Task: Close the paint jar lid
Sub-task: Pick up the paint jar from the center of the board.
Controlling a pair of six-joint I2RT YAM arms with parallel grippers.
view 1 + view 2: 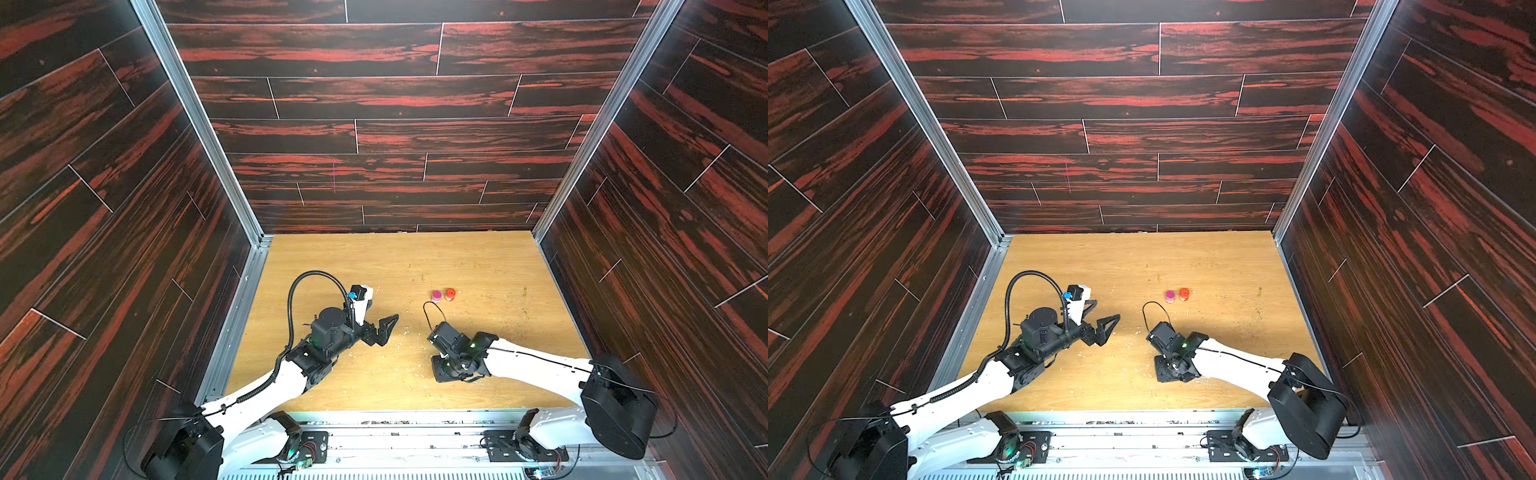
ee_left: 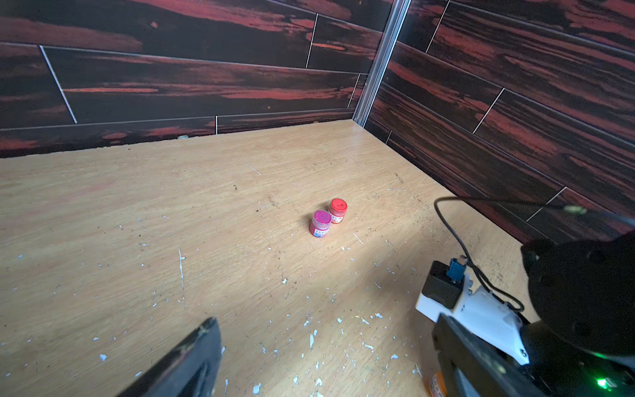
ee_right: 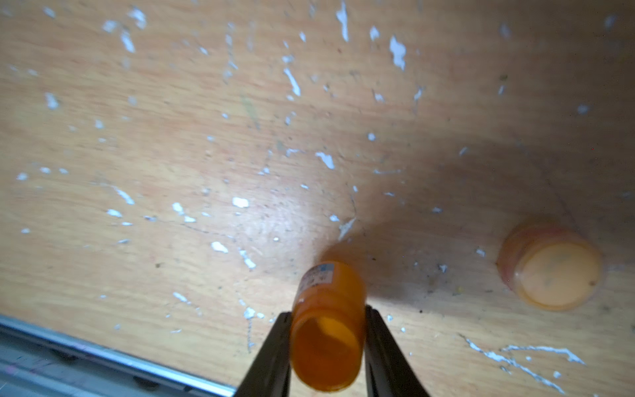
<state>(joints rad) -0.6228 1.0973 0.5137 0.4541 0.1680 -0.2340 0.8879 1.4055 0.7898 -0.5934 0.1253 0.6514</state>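
Observation:
The open orange paint jar (image 3: 328, 323) stands on the wooden table, its mouth facing the right wrist camera. My right gripper (image 3: 328, 316) is shut on it, one dark finger pressed against each side just below the rim. The pale orange lid (image 3: 549, 271) lies on the table a short way from the jar, untouched. In both top views the right gripper (image 1: 445, 371) (image 1: 1169, 368) points straight down and hides jar and lid. A sliver of the jar (image 2: 437, 385) shows in the left wrist view. My left gripper (image 1: 380, 313) (image 2: 323, 361) hovers open and empty to the left.
A pink jar (image 1: 436, 296) (image 2: 320, 223) and a red jar (image 1: 450, 294) (image 2: 338, 210), both capped, stand close together behind the right gripper. White paint flecks dot the table (image 1: 478, 257). Dark panelled walls enclose three sides; a metal rail (image 3: 103, 354) runs along the front.

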